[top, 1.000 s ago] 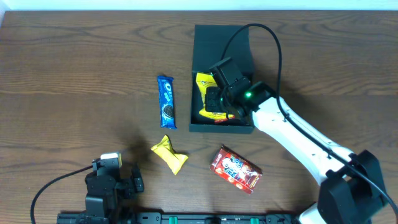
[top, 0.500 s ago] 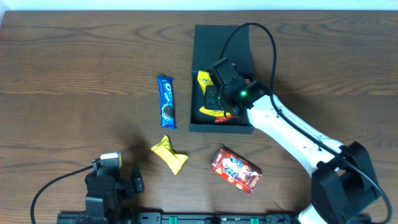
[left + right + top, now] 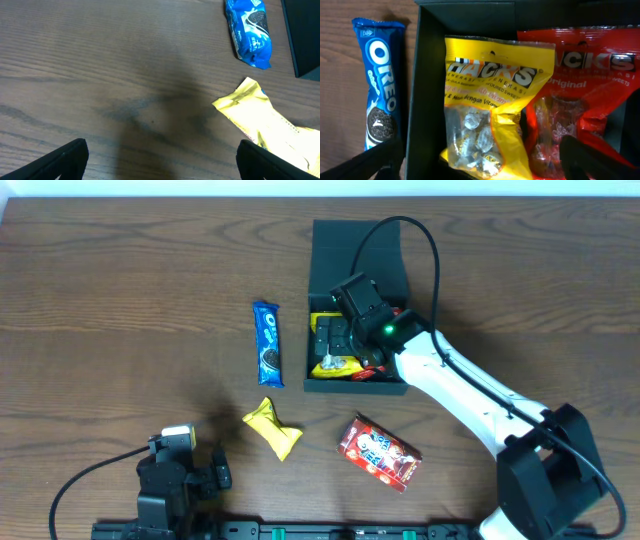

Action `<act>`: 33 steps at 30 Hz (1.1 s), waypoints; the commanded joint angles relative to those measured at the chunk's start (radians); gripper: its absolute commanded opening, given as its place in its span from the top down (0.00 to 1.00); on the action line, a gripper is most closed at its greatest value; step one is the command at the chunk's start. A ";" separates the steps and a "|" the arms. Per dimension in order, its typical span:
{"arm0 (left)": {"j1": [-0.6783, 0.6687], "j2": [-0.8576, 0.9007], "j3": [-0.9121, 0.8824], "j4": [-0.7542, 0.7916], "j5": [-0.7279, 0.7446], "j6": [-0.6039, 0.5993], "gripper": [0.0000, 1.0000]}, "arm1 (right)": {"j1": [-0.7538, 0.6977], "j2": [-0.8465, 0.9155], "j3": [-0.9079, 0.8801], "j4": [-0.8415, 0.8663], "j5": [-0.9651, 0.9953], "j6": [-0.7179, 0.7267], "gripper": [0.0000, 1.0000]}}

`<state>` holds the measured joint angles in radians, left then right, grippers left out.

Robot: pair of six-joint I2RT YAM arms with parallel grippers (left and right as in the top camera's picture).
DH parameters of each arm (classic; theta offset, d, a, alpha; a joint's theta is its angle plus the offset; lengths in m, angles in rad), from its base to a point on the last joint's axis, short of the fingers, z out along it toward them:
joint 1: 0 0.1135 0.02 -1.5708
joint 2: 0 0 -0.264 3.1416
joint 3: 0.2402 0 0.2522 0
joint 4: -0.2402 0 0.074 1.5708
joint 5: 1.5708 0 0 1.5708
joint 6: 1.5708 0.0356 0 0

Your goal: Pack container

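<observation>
The container (image 3: pixel 358 255) is a black square box with its flap lid standing open at the far side. Inside lie a yellow Hacks candy bag (image 3: pixel 487 115) and a red Hacks bag (image 3: pixel 580 95) side by side. My right gripper (image 3: pixel 338 340) hovers over the box's left half, open, its fingers (image 3: pixel 592 160) spread on either side of the yellow bag (image 3: pixel 335 364) without touching it. My left gripper (image 3: pixel 167 162) is open over bare wood near the table's front edge (image 3: pixel 190 468), holding nothing.
A blue Oreo pack (image 3: pixel 268 343) lies just left of the container wall (image 3: pixel 422 90). A crumpled yellow packet (image 3: pixel 272 428) and a red snack packet (image 3: pixel 380 452) lie in front of the box. The right arm's cable arcs over the lid.
My right gripper has opened and let go of the yellow bag, which now lies lower in the container. The left arm has not moved.
</observation>
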<state>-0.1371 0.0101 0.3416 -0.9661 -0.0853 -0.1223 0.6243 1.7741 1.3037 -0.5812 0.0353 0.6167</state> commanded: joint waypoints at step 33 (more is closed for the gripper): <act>0.006 -0.006 -0.036 -0.021 0.000 0.018 0.05 | 0.147 -0.739 -0.160 -0.330 0.301 -0.442 0.01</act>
<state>-0.1371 0.0101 0.3416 -0.9661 -0.0856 -0.1223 0.7658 1.0763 1.2148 -0.9085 0.3309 0.1955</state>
